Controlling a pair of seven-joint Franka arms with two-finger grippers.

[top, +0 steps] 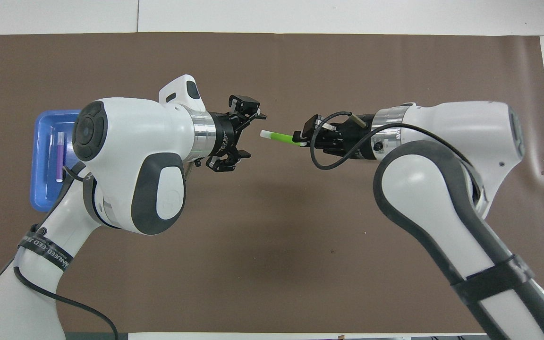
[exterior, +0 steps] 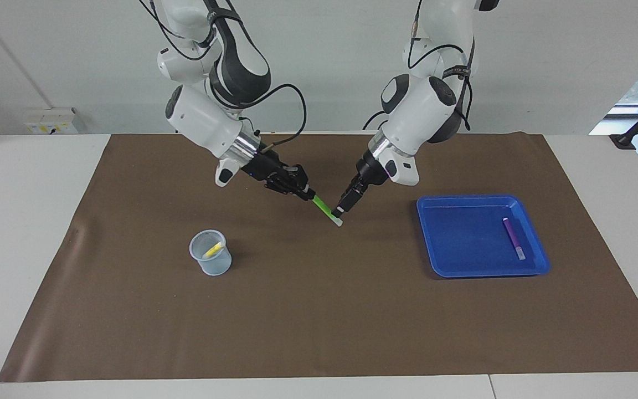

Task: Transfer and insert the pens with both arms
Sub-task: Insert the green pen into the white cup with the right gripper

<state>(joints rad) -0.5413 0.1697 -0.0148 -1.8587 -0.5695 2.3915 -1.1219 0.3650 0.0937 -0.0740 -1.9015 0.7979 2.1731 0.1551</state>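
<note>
My right gripper (exterior: 309, 195) is shut on one end of the green pen (exterior: 325, 210) and holds it slanting down over the middle of the brown mat. It also shows in the overhead view (top: 301, 139), with the green pen (top: 279, 137) pointing its pale end at my left gripper (top: 253, 134). My left gripper (exterior: 343, 209) is open, and the pen's pale end lies just short of the gap between its fingers. The yellow pen (exterior: 214, 249) stands in a clear cup (exterior: 211, 260). The purple pen (exterior: 513, 238) lies in a blue tray (exterior: 463, 260).
The tray (top: 40, 189) with the purple pen (top: 58, 158) sits toward the left arm's end of the table. The cup sits toward the right arm's end and is hidden under the right arm in the overhead view. The brown mat (exterior: 319, 310) covers the white table.
</note>
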